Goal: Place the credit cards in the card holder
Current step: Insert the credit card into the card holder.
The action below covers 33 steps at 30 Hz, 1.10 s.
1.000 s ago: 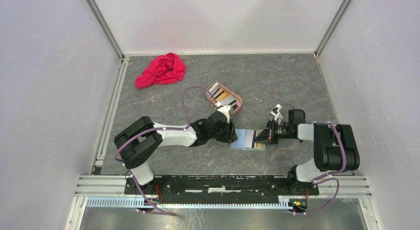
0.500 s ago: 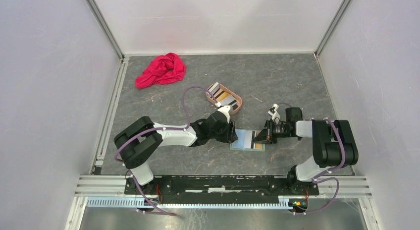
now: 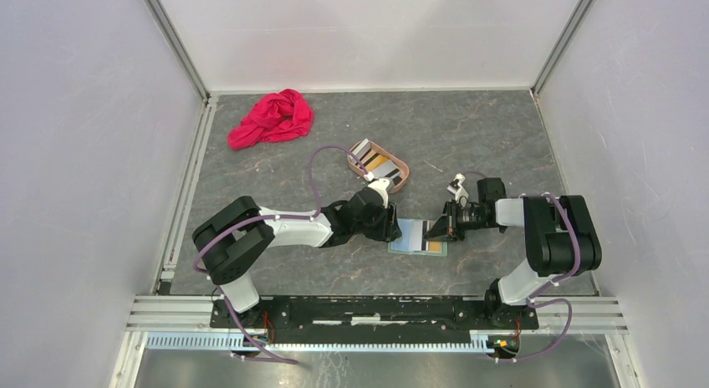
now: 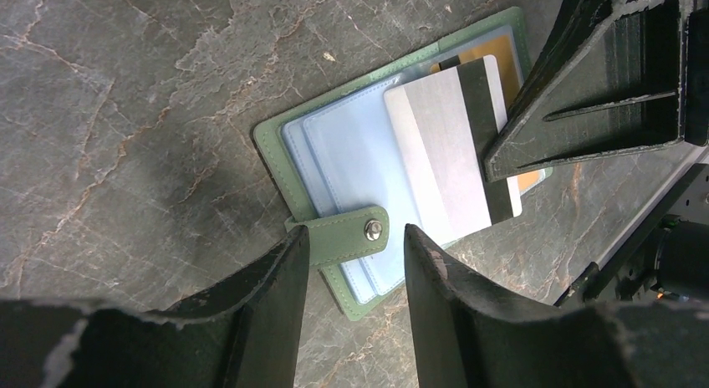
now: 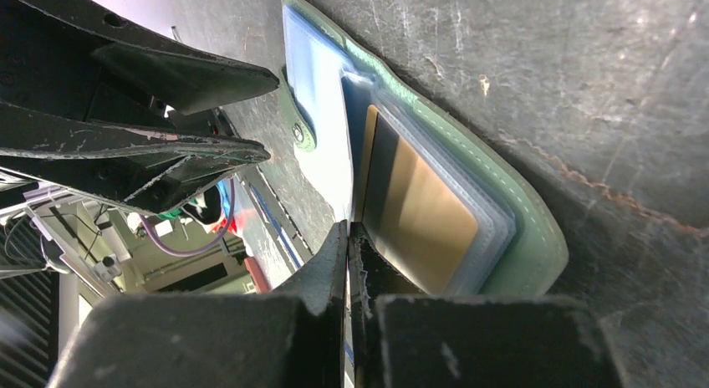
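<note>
The card holder (image 3: 411,240) lies open on the table, sage green with light blue pockets; it also shows in the left wrist view (image 4: 351,145). An orange card (image 5: 422,221) sits in its right pocket. My right gripper (image 5: 347,229) is shut on a grey card with a dark stripe (image 4: 447,154), held low over the holder's right half. My left gripper (image 4: 355,237) is open at the holder's left edge, its fingers on either side of the snap tab (image 4: 334,237). More credit cards (image 3: 376,162) lie in the tray.
A pinkish-tan oval tray (image 3: 401,175) stands behind the holder. A red cloth (image 3: 272,119) lies at the back left. White walls close in the table on three sides.
My right gripper has shifted slightly left and away with the grey card, further over the holder. My left arm has not moved.
</note>
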### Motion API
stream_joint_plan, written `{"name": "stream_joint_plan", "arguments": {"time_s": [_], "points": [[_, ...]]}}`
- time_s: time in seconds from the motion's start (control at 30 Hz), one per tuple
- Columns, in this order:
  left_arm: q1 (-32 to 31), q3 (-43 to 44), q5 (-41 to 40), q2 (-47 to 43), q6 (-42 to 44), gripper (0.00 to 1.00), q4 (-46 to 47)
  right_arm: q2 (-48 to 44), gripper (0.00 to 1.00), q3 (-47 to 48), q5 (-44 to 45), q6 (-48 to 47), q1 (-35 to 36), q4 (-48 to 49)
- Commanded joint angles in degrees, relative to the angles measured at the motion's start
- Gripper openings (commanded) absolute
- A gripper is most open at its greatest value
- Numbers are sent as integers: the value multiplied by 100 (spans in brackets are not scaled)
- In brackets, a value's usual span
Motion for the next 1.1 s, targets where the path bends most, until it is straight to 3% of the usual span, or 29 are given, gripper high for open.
{"name": "stream_joint_plan", "arguments": {"time_s": [0.0,0.57,1.07], "points": [[-33,173,123,108,41,52,112,118,2,203,21,-226,117,-138],[-24,182,201,125,67,50,149,437,8,407,122,-276,377,-123],[-16,62,161,14,50,50,251,260,31,713,425,-951,435,-615]]}}
